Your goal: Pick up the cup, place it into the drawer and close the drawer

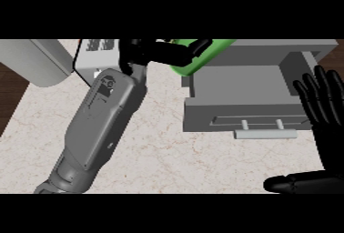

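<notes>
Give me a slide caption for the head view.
Left hand holds the green cup by the open drawer; right hand rests open.

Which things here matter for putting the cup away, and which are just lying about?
For the job:
- green cup, held by the left hand at the drawer's far left corner
- open drawer, with its handle

Lying about:
- grey appliance at the far left
- right hand, resting open beside the drawer

A pale marbled counter (201, 159) fills most of the frame. A grey rounded appliance (37, 61) sits upper left, dark wooden floor (10, 104) beside it.
</notes>
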### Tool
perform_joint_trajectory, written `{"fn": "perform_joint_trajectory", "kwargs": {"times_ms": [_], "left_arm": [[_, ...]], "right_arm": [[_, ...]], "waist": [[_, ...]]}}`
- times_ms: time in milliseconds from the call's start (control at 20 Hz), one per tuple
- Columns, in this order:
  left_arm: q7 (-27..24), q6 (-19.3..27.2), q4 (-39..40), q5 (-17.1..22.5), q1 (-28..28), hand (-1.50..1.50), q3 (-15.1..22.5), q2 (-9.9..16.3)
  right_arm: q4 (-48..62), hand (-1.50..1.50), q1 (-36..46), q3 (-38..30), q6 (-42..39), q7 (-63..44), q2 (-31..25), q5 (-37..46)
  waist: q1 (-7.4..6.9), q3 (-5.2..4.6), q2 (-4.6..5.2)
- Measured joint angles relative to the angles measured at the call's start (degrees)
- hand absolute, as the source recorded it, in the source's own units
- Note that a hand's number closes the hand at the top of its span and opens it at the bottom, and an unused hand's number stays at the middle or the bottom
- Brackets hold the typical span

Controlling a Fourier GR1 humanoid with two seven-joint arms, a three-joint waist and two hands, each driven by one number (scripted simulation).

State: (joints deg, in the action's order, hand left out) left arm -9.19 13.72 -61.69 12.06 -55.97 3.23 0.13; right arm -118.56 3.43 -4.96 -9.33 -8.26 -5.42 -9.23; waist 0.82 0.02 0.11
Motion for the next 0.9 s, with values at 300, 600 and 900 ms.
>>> {"fn": "perform_joint_trajectory", "kwargs": {"times_ms": [300,600,900], "left_arm": [[-3.60,3.97,11.56,3.43,-6.64,1.50,2.76,-0.09],[-6.69,8.00,19.69,9.42,-11.18,1.50,8.31,-0.12],[-9.37,8.74,27.90,14.85,-14.32,1.50,12.79,-0.12]], "right_arm": [[1.46,-1.50,1.56,0.24,0.25,0.49,0.19,0.49],[3.53,-1.50,2.83,-0.80,-0.36,1.17,-0.56,-0.07],[3.32,-1.50,3.56,-0.52,-0.44,0.85,-0.44,-0.57]], "waist": [[0.59,0.01,0.16],[1.12,0.01,0.24],[1.96,0.03,0.44]]}}
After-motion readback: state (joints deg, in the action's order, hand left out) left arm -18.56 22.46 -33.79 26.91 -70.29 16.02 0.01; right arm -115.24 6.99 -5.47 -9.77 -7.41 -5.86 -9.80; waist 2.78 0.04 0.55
